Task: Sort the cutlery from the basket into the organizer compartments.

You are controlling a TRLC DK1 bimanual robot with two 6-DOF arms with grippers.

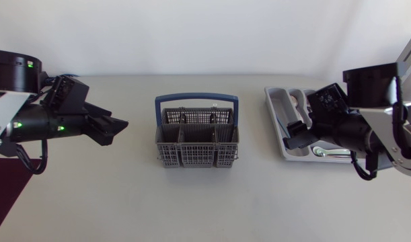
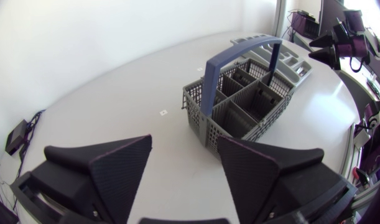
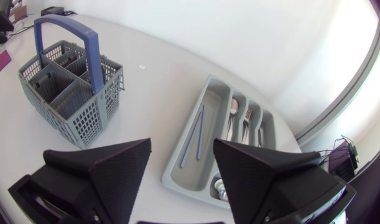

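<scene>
The grey cutlery basket point(image 1: 197, 142) with a blue handle point(image 1: 196, 99) stands mid-table; its compartments look empty. The grey organizer point(image 1: 278, 107) lies to its right, partly under my right arm. In the right wrist view the organizer point(image 3: 209, 117) holds thin blue sticks point(image 3: 196, 134), spoons point(image 3: 234, 111) and forks point(image 3: 247, 124). My left gripper point(image 1: 118, 130) hovers left of the basket, open and holding nothing. My right gripper point(image 1: 291, 134) hangs over the organizer, open and holding nothing. In the left wrist view the basket point(image 2: 242, 102) is ahead of the left gripper point(image 2: 183, 146).
A dark red mat point(image 1: 3, 188) lies at the table's front left corner. Bare white table surrounds the basket on all sides. The basket point(image 3: 71, 87) stands off to one side of the right gripper point(image 3: 181, 149).
</scene>
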